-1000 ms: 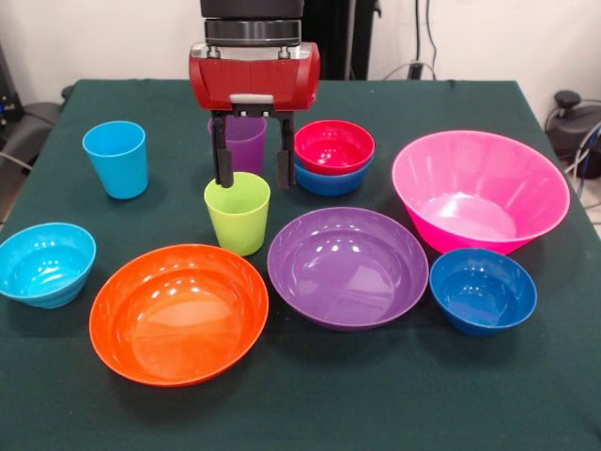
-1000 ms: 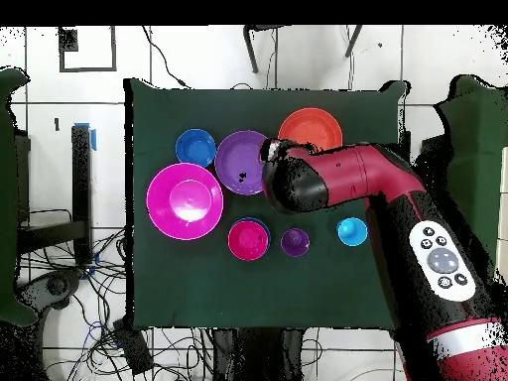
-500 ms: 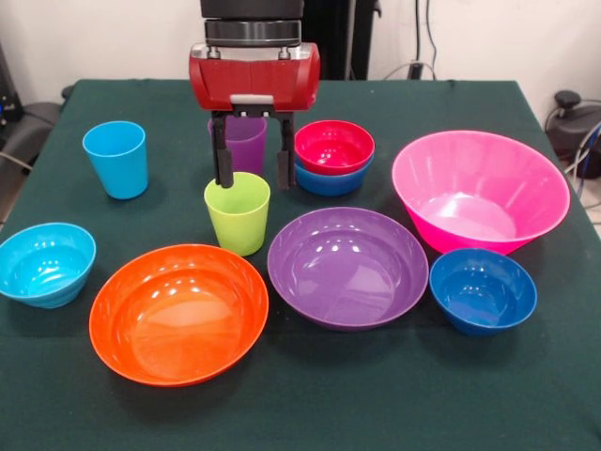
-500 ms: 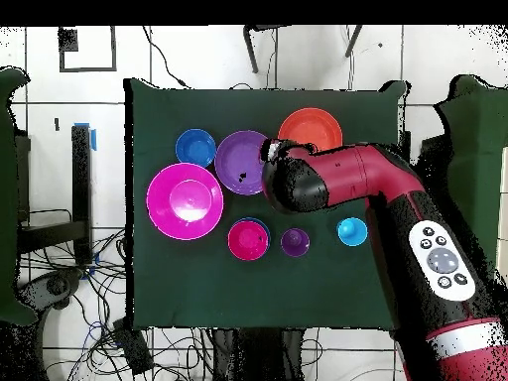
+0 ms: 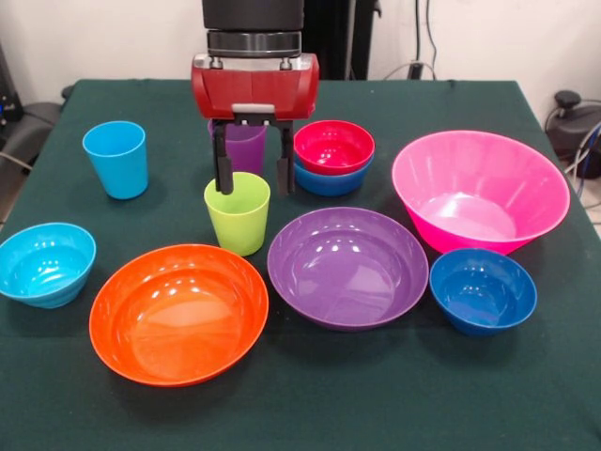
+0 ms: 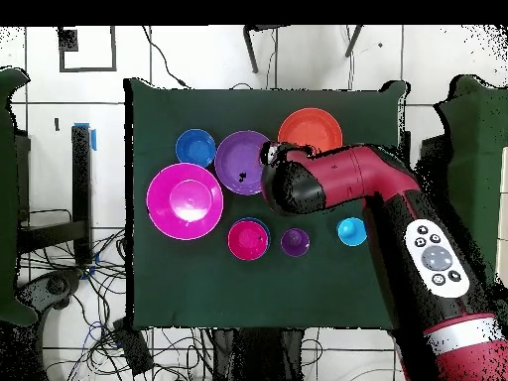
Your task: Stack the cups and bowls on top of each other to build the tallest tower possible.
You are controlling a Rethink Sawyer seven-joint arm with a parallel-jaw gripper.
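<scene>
So we've got the gripper (image 5: 254, 174) hanging right over the lime green cup (image 5: 238, 214), fingers spread wide apart and holding nothing. The finger tips hang by the cup's rim, one to each side; the right one isn't touching, but we can't tell if the left one is. The cup stands upright on the green table (image 5: 376, 395).

Everything else relative to that cup: the purple cup (image 5: 246, 143) is right behind it, partly blocked by the gripper body. The red bowl (image 5: 333, 146) sits nested in a blue bowl (image 5: 329, 180) behind and to one side, the blue bowl's side showing below it. The orange bowl (image 5: 178, 313) and wide purple bowl (image 5: 347, 266) are in front, the light blue cup (image 5: 115, 158) and cyan bowl (image 5: 45, 263) off to the other side.

From overhead the arm (image 6: 347, 184) covers the lime cup completely.
</scene>
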